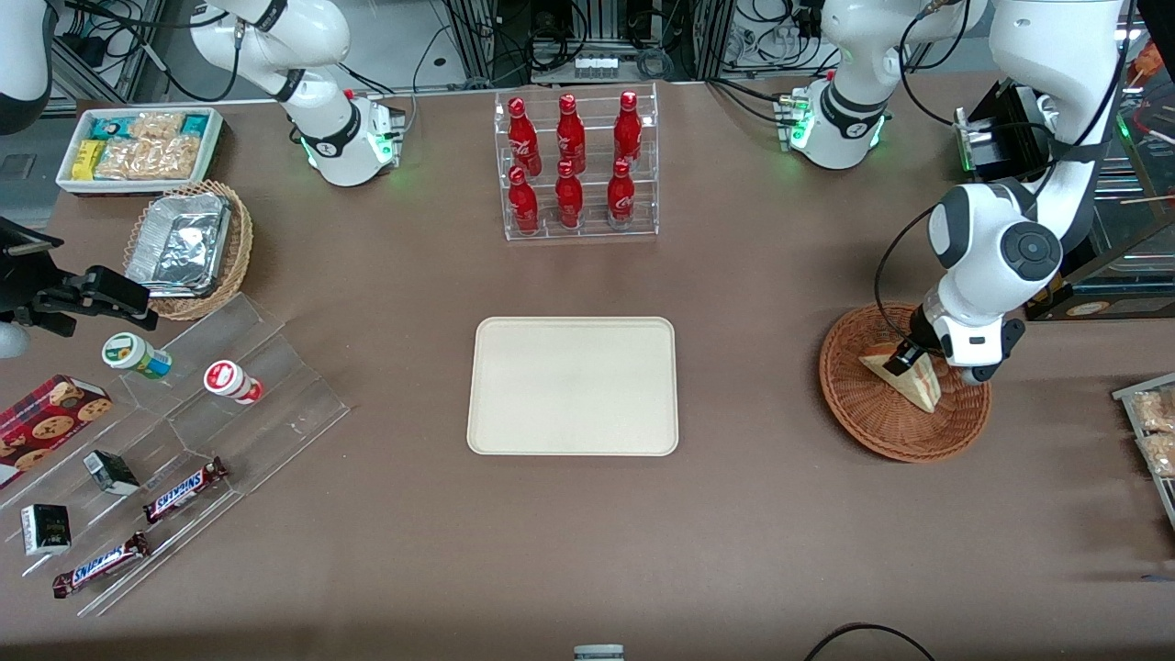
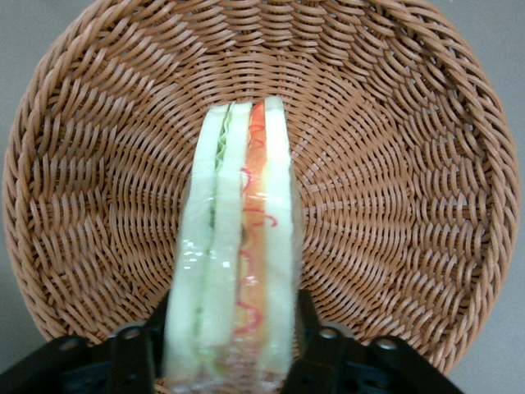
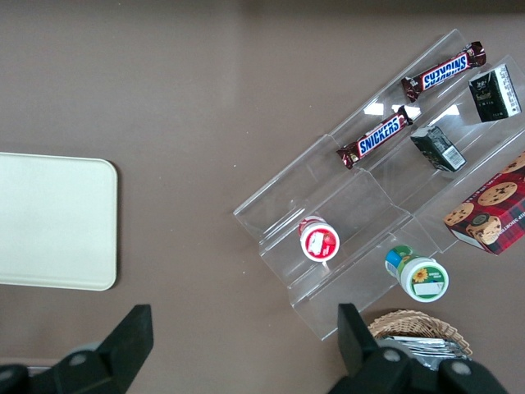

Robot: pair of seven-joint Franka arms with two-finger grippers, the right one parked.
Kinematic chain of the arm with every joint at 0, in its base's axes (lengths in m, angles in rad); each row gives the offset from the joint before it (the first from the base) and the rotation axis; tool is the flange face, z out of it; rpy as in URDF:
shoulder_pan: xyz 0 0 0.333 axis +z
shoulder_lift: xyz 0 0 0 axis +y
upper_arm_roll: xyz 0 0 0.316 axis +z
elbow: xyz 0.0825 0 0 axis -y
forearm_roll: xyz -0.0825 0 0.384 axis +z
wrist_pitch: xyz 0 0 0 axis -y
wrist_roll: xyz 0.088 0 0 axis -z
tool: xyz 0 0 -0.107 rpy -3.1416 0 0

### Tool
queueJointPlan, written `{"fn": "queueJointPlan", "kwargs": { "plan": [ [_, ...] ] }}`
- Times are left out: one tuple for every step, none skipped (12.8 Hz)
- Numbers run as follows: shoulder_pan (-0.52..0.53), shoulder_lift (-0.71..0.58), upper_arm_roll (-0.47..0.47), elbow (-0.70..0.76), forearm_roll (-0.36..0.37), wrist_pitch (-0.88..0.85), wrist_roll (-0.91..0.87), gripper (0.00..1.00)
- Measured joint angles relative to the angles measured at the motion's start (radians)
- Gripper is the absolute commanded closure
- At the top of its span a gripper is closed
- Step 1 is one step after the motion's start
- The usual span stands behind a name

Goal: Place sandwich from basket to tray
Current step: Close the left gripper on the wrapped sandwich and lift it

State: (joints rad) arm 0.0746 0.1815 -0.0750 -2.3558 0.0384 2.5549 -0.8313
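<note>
On the brown worktop (image 1: 753, 514), toward the parked arm's end, a stepped clear acrylic display (image 1: 197, 431) carries chocolate bars and small tubs; the right wrist view shows their labels more closely. A clear rack of red bottles (image 1: 576, 165) stands at the twelve o'clock side of the flat cream rectangular tray (image 1: 573, 386), which lies bare at mid-worktop. Toward the working arm's end sits the round reddish-brown wicker basket (image 1: 904, 386), well apart from the tray.

The left arm's gripper (image 1: 909, 361) reaches down into the basket and is closing on the triangular white-bread sandwich (image 1: 909, 378). The front view shows the wedge's pale flat face, its long edge slanting from about ten o'clock to four o'clock. Only the left wrist view shows the layered edge of the sandwich (image 2: 238, 254): green filling between one pair of slices, red and orange between the other, under clear wrap. There the wedge stands on edge, its long axis running from the gripper (image 2: 234, 361) across the woven floor of the basket (image 2: 410, 205), with a black finger (image 2: 320, 349) beside each bread face.
</note>
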Motion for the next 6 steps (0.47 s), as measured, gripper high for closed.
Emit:
{"fn": "queueJointPlan", "kwargs": {
  "plan": [
    [-0.001,0.0,0.0,0.0,0.0,0.0,0.0,0.88],
    [-0.002,0.0,0.0,0.0,0.0,0.0,0.0,0.93],
    [-0.002,0.0,0.0,0.0,0.0,0.001,0.0,0.99],
    [-0.002,0.0,0.0,0.0,0.0,0.001,0.0,0.99],
    [-0.002,0.0,0.0,0.0,0.0,0.002,0.0,0.99],
    [-0.003,0.0,0.0,0.0,0.0,0.002,0.0,0.99]
  ]
}}
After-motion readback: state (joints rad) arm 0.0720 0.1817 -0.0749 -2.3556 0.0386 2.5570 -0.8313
